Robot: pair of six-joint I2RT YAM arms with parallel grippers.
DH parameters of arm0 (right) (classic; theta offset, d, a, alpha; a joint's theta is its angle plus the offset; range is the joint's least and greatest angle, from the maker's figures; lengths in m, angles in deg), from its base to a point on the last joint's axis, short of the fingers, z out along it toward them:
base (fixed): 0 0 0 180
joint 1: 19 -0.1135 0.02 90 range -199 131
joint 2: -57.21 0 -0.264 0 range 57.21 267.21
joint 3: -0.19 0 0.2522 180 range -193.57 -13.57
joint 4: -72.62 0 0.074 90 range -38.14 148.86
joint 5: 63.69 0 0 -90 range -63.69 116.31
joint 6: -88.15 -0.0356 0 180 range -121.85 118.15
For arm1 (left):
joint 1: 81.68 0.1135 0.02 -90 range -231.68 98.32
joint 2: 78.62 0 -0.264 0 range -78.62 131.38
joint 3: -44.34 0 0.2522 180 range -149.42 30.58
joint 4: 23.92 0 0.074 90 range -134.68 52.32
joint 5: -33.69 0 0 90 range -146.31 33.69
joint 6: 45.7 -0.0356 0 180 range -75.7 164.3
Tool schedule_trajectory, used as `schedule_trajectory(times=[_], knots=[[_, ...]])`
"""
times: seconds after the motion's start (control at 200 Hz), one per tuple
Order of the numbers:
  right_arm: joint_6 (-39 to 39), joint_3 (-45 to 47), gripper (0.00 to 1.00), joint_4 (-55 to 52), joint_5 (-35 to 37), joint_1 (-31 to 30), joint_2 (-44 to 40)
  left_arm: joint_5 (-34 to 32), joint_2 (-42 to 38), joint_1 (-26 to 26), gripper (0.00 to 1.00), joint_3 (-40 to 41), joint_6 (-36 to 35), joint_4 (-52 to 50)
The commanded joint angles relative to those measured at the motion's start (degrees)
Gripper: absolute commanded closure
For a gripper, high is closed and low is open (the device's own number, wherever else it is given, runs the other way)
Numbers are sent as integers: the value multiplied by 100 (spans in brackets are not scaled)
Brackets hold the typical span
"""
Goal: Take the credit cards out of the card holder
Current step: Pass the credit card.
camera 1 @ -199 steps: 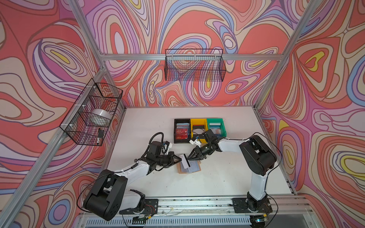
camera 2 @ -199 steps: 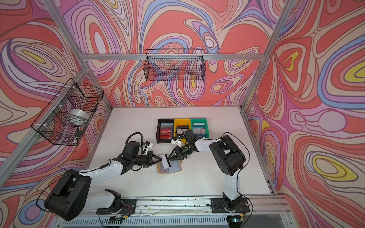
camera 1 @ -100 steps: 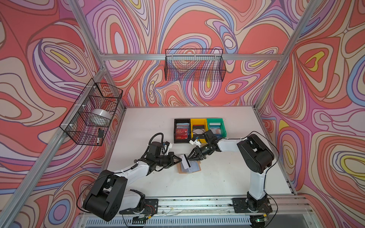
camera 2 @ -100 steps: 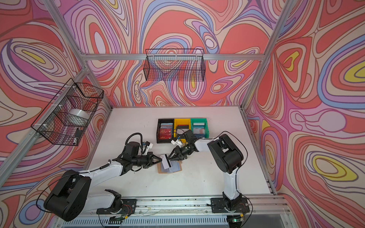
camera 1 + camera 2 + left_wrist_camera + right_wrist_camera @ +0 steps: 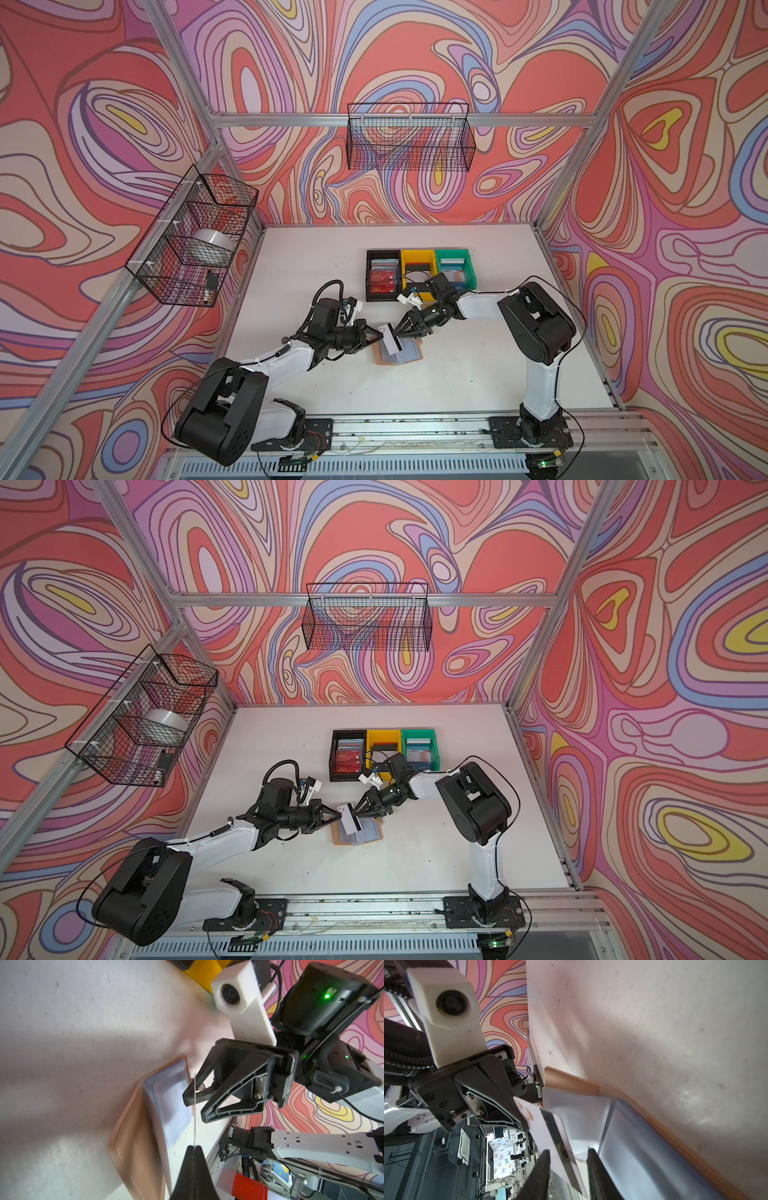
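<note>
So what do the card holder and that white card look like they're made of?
Card holder: tan cover, probably leather or imitation, matte, with a stitched edge. Sleeves: clear bluish plastic, glossy. Card: thin stiff plastic, apparently, white with a dark stripe.

White dark-striped credit card [image 5: 391,337], tilted above open tan card holder [image 5: 409,354], clear sleeves showing

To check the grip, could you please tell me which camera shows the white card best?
The right wrist view: the card shows its face and dark stripe. The left wrist view catches only its thin edge; both top views show it small.
</note>
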Motion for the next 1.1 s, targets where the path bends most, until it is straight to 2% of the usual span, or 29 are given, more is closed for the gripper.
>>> schedule_trajectory(times=[0.0, 0.361, 0.796, 1.037, 1.097], knots=[[-39, 104, 70, 200, -168, 18, 95, 57, 79, 44, 100, 50, 59, 154], [-131, 292, 81, 401, -249, 21, -22, 40, 188, 50, 100, 65, 88, 213], [-188, 464, 100, 564, -488, 22, -267, 15, 259, 51, 100, 64, 68, 240], [-227, 520, 100, 599, -513, 22, -392, 6, 261, 49, 100, 64, 68, 253], [-228, 530, 100, 587, -512, 22, -425, -1, 243, 50, 91, 55, 67, 244]])
